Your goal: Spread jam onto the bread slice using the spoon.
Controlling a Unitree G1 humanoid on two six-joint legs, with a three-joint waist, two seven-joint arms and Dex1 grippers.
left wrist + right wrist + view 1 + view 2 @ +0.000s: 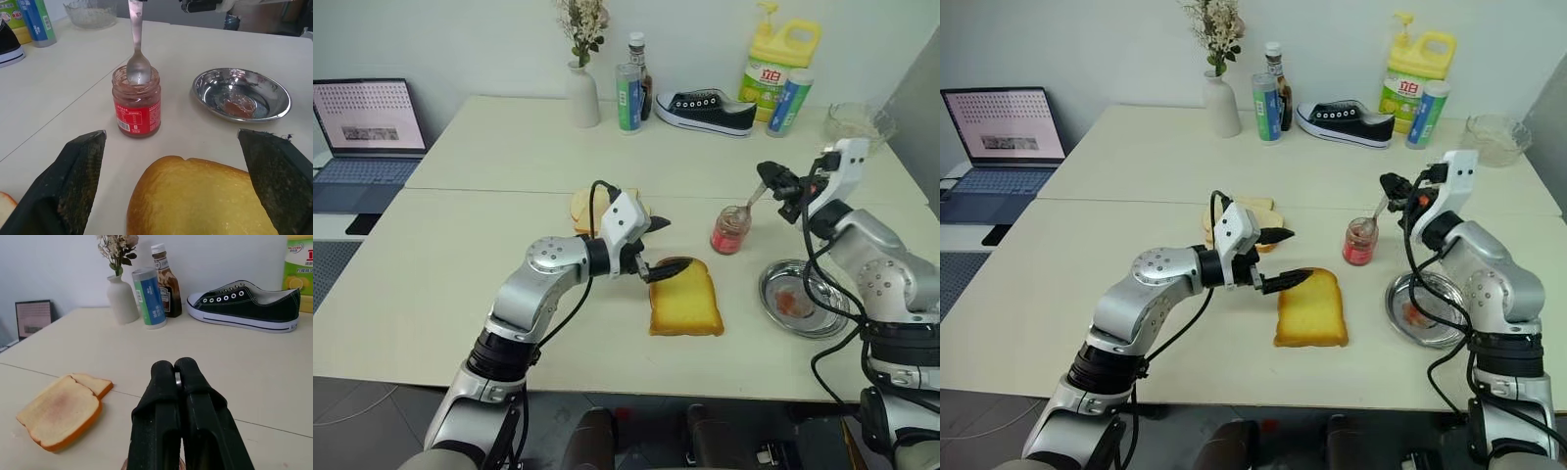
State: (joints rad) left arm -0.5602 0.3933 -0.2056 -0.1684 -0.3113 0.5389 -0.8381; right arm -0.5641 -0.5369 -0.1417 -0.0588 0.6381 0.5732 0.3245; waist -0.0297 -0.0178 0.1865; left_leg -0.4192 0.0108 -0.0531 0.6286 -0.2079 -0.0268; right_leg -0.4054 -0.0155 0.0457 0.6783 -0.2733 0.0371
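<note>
The right gripper [771, 180], clamped on the spoon [138, 63] at the jam [730, 230], should scoop gently (avoid tipping); the left gripper [658, 251], wide open and empty, hovers over the bread slice [685, 298].

The left arm reaches forward and inward across the worktop, elbow bent, wrist turned toward the right. Its left hand [658, 249] has both black fingers spread wide, one raised and one low, pointing roughly level and slightly downward. The right arm is raised and bent, forearm angled inward to the left, cables looping along it. Its right hand [767, 178] has its two black fingers [164, 382] pressed tightly together, pinching the thin handle of the spoon [751, 205].
</note>
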